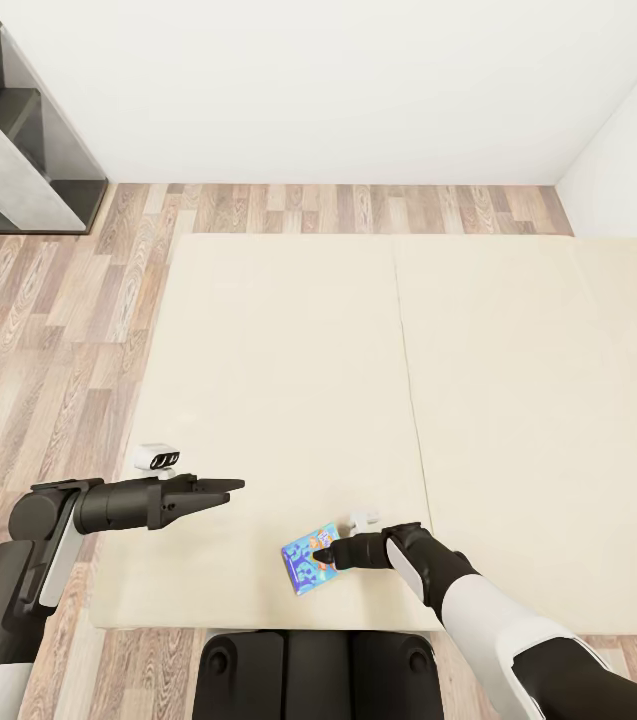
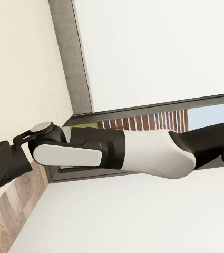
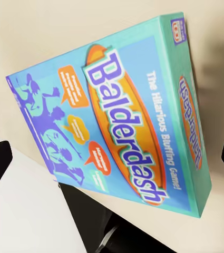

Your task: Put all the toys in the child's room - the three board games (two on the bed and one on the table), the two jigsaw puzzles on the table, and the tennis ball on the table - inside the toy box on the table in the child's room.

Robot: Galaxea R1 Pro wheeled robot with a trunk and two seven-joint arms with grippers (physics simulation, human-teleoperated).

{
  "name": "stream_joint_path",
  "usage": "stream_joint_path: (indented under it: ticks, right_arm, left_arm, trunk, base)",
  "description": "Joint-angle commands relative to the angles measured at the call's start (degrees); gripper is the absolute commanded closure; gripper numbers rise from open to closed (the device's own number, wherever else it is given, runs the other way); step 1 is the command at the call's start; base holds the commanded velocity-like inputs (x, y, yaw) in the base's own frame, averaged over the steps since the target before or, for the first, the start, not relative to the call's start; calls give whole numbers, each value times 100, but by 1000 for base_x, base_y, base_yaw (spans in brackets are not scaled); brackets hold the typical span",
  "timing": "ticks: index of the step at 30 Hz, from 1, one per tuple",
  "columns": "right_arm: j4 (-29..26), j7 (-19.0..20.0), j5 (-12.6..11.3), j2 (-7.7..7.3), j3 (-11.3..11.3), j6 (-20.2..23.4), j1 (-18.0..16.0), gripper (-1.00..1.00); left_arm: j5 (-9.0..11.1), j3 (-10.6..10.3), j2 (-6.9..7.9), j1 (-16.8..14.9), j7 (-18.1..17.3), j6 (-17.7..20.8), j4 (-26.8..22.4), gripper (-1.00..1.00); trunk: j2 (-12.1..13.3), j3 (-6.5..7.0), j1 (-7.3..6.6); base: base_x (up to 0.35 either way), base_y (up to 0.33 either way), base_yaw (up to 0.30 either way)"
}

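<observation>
Pickup step in hand: right gripper (image 1: 324, 553), jaws wide, straddles the board game (image 1: 308, 560) at the bed (image 1: 288, 380) edge; closing is next. Left gripper (image 1: 220, 487) wide open, empty.

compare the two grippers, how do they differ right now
The right gripper sits at the board game near the bed's front edge; the left gripper hangs over bare bed, touching nothing. The right points toward the left arm, the left toward the right. Both are black.

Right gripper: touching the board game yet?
Cannot tell. In the head view the right gripper overlaps the board game on the bed; the right wrist view shows fingertips flanking it, contact unclear.
</observation>
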Motion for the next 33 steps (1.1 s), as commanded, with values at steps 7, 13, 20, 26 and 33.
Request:
stream_joint_path:
  ticks: [7,13,20,26,33]
  right_arm:
    - [-7,-51,-57,0,38,-22,-2,-100]
    - [-1,-248,-53,-2,36,-277,-2,-100]
    - [2,-347,-58,3,37,-367,-2,-100]
    - [2,-365,-59,5,36,-382,-2,-100]
    - [2,-370,-59,6,38,-386,-2,-100]
  left_arm:
    - [-1,-1,2,-2,-22,60,-2,-100]
    - [-2,-1,2,-2,-22,60,-2,-100]
    - [-4,-1,2,-2,-22,61,-2,-100]
    - [-1,-1,2,-2,-22,60,-2,-100]
    - [-3,-1,2,-2,-22,60,-2,-100]
  trunk:
    - [-9,-6,3]
    - [-9,-6,3]
    - [-9,-6,3]
    - [-9,-6,3]
    - [-9,-6,3]
  base:
    - [0,0,0]
    - [0,0,0]
    - [0,0,0]
    - [0,0,0]
    - [0,0,0]
